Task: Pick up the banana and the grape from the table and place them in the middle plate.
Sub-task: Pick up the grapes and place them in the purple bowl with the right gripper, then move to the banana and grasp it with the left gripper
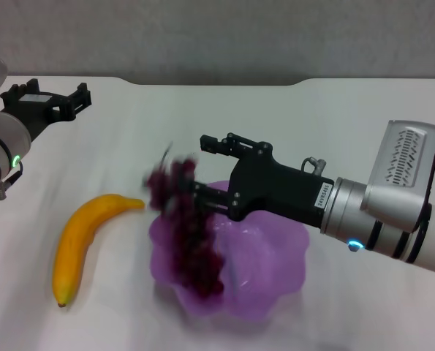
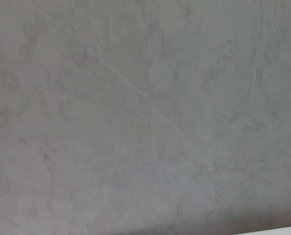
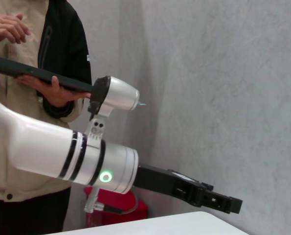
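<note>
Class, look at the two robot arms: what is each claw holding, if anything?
The right claw has let go of the grape bunch, which is falling into the purple plate. The left claw holds nothing; the banana lies on the table.

Grey mottled wall (image 2: pixel 145 107) behind, red bin (image 3: pixel 117 209) below.

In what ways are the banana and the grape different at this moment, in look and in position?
The banana is one smooth yellow-orange curved piece; the grape is a dark red-purple bunch of many small round fruits. The banana lies on the table, to the left of the middle plate, while the grape is falling onto the plate's left part from the right gripper. No gripper is near the banana: the left gripper is far back. Both are of similar length.
</note>
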Controlling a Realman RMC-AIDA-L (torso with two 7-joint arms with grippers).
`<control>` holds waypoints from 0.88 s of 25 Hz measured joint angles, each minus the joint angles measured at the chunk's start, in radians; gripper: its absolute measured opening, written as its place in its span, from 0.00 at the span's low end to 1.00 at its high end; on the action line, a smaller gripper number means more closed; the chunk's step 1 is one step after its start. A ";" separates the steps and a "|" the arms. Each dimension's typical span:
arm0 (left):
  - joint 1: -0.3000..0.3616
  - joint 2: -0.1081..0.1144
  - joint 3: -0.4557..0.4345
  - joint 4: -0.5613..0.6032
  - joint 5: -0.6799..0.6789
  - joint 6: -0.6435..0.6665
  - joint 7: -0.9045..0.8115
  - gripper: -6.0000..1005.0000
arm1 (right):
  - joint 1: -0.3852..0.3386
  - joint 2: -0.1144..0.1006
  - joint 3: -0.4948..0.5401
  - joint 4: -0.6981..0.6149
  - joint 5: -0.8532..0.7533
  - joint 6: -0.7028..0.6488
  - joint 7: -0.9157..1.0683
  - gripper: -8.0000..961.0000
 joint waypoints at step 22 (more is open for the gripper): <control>0.007 0.001 0.002 0.006 0.002 0.002 0.000 0.87 | -0.085 -0.006 0.292 -0.014 0.002 -0.019 -0.063 0.92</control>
